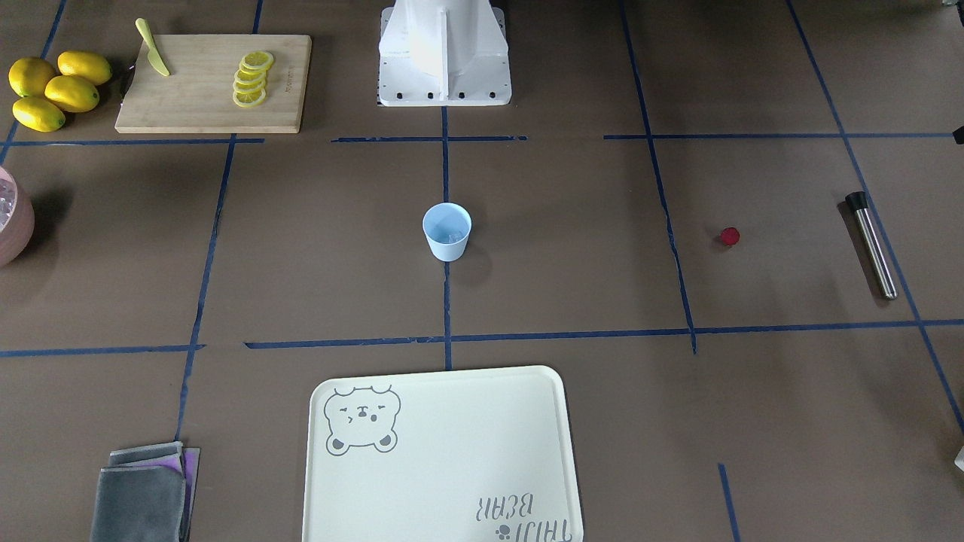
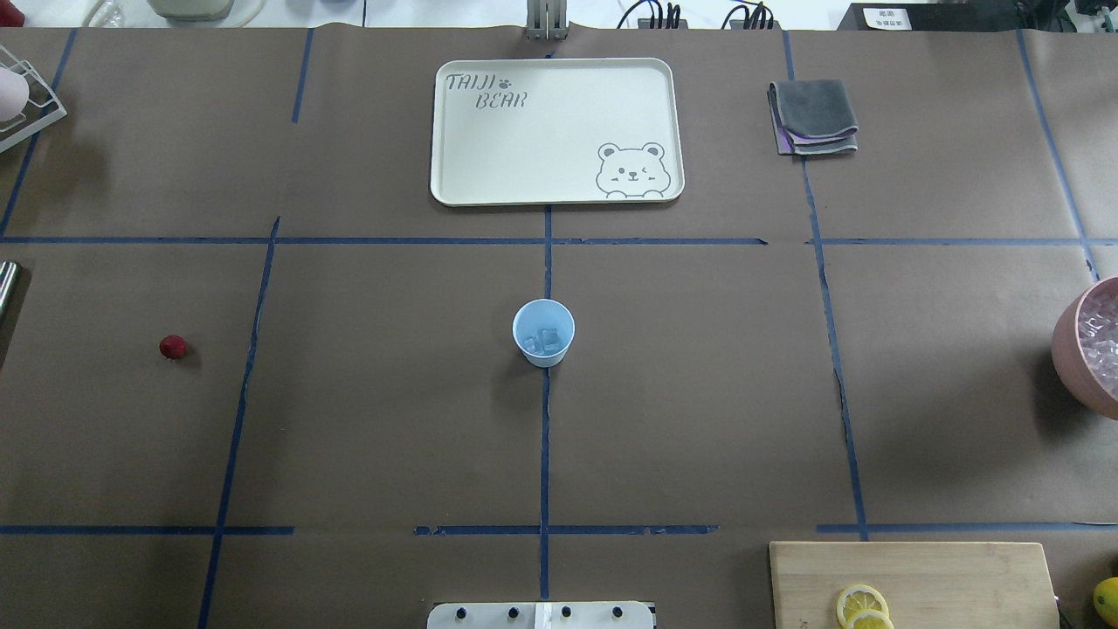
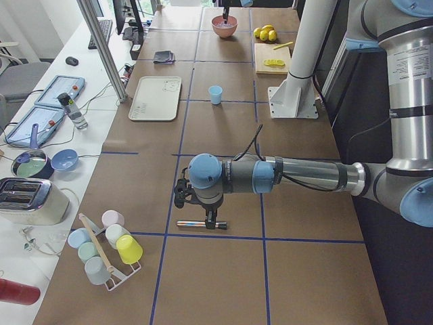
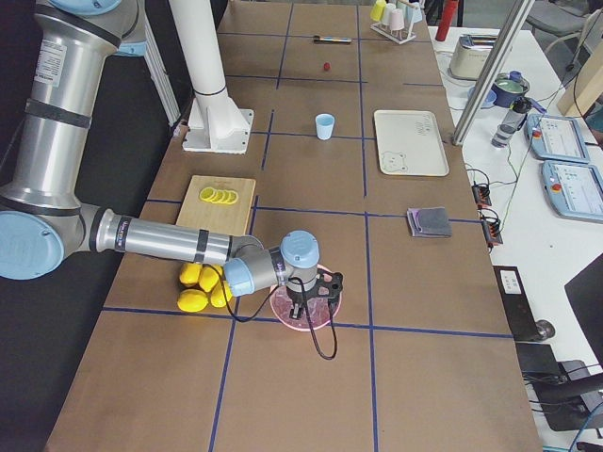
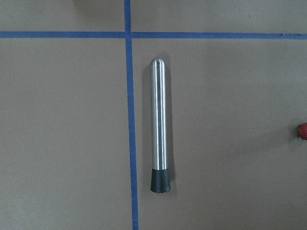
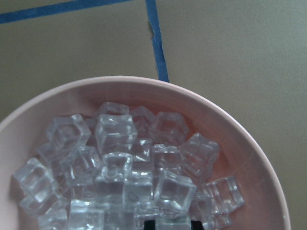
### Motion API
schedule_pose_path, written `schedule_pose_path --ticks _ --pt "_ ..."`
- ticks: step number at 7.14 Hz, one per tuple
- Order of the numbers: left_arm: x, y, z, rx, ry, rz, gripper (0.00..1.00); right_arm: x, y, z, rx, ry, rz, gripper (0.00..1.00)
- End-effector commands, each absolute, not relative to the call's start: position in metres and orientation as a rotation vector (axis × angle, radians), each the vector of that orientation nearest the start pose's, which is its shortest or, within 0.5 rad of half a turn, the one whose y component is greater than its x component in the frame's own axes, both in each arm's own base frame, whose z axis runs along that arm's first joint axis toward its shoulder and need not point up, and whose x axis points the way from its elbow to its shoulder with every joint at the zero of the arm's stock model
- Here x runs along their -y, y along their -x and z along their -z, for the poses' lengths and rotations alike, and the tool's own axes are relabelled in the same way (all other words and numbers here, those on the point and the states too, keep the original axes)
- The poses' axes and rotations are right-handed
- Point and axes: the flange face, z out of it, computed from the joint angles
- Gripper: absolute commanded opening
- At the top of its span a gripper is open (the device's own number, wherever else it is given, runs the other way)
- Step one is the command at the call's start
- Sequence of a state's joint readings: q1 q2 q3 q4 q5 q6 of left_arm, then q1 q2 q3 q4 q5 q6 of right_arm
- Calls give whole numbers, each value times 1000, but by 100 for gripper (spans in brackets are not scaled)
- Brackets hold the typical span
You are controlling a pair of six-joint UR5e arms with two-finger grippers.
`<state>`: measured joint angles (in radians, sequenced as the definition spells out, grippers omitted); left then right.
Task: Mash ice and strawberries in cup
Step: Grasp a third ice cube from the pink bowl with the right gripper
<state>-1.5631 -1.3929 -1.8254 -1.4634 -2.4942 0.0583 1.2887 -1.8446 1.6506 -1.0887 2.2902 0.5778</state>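
cup [image 2: 543, 332] stands upright at the middle of the table on the blue centre line, with a couple of pieces of ice [image 2: 541, 342] in its bottom. the strawberry [image 2: 173, 347] is not yet in it and lies on the bare paper toward the robot's left. the left gripper [image 3: 210, 223] hangs over the steel muddler [image 5: 159, 125], which lies flat beside a tape line at the left end of the table. its fingers do not show in its own wrist view, so i cannot tell whether they are spread or pressed together. the right gripper [image 4: 303, 315] hangs over the pink bowl [image 2: 1067, 345] of spare cubes [image 6: 120, 163] at the far right end. two dark tips just show at the lower edge of its wrist view, too little to tell whether they pinch anything. the step in hand looks like fetching an ice cube from the pink bowl with the right gripper. to pick up the muddler well, come straight down with the fingers astride the shaft near its middle, across its width, so the smooth rod does not roll or swing. the fruit should go into the cup before any mashing. the cup is light and tapered, so pressing off-centre could tip it. both grippers are well apart from the cup, one on each side, and the strawberry lies between the muddler and the cup, nearer the muddler.
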Motion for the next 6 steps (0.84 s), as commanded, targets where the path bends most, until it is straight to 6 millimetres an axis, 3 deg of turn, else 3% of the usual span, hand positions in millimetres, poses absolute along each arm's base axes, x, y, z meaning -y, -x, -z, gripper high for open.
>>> schedule_pose_path --ticks 1,2,3,5,6 --pt "414 51 -613 -925 4 -48 100 396 45 -614 831 -31 -158 0" --pt "412 51 -606 -925 -7 -52 100 407 51 -562 859 -31 -234 0" --pt "408 50 -606 -943 -3 -49 100 422 79 -507 936 5 -329 0" --pt "408 49 -605 -953 -5 -50 100 436 165 -392 1070 137 -485 0" --pt "408 49 -604 -953 -6 -49 100 440 221 -338 1125 205 -502 0"
